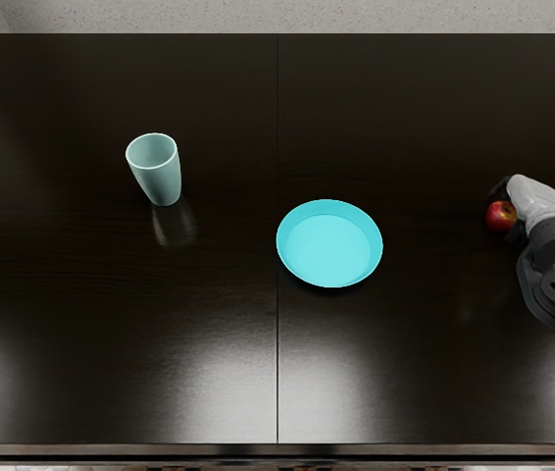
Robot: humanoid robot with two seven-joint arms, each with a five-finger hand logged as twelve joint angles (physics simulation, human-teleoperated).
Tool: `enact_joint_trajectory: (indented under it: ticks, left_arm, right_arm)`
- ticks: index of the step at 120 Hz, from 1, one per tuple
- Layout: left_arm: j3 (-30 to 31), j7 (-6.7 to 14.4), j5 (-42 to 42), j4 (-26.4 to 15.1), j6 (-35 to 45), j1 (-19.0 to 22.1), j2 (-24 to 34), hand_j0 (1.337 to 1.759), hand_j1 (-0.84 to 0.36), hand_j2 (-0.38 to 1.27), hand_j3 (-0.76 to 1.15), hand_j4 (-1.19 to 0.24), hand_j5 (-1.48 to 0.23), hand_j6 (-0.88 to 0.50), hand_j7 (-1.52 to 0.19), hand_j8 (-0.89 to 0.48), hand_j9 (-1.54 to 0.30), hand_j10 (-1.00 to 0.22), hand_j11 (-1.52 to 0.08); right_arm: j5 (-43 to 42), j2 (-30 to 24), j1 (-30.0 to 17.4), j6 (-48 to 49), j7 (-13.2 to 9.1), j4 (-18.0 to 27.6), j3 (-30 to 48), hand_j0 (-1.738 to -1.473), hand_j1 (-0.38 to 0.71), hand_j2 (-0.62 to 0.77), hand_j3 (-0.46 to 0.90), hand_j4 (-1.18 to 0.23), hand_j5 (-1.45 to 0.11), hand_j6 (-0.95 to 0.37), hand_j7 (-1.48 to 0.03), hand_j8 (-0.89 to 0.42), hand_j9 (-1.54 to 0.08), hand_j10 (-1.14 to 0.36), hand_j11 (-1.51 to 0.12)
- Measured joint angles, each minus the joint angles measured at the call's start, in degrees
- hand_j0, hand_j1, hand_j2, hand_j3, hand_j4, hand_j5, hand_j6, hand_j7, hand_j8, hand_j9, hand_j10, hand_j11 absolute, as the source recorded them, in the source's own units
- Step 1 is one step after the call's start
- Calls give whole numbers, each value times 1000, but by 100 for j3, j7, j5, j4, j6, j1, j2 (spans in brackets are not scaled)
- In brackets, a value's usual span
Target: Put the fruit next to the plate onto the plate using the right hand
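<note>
On the dark table (111,343) the right hand (540,208) half hides the apple (499,215), well right of the plate (328,203); whether it grips cannot be told.

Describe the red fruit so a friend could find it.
Start at the bright cyan plate in the middle of the dark table, then look far right. There, beside the right hand, sits the apple: the only small, round, red thing, unlike the pale green cup far left.

Simulated tabletop test scene with a domestic look: glossy dark bench (111,324), pale green cup (155,169), turquoise plate (328,243), plain grey strip (277,15) beyond.
</note>
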Motion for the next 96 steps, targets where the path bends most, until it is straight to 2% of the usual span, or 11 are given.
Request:
enact_joint_trajectory:
  ticks: [13, 18, 54, 96]
  left_arm:
    - [-1, 0, 2, -2, 0, 0, 0, 1658, 339, 2, 0, -9, -11, -9, -11, -9, -11, -9, -11]
    - [-1, 0, 1, -2, 1, 0, 0, 1658, 339, 2, 0, -9, -11, -9, -11, -9, -11, -9, -11]
    - [0, 0, 4, -3, 1, 0, 0, 1658, 339, 2, 0, -9, -11, -9, -11, -9, -11, -8, -11]
    - [-1, 0, 5, -10, 2, 0, 0, 1658, 339, 2, 0, -9, -11, -9, -11, -9, -11, -9, -11]
  right_arm:
    - [31, -1, 25, -2, -8, 23, 2, -1670, 133, -78, -6, -453, -583, -453, -584, -455, -580, -455, -579]
    - [39, -2, 32, -2, -10, 28, 2, -1663, 144, -50, -11, -456, -587, -456, -588, -458, -584, -458, -582]
    - [61, -9, 40, 3, -2, 52, 4, -1658, 199, -51, 0, -480, -625, -478, -623, -481, -624, -481, -623]
    - [37, -9, 18, 4, -5, 70, 7, -1653, 231, -43, -1, -548, -697, -419, -702, -460, -697, -549, -696]
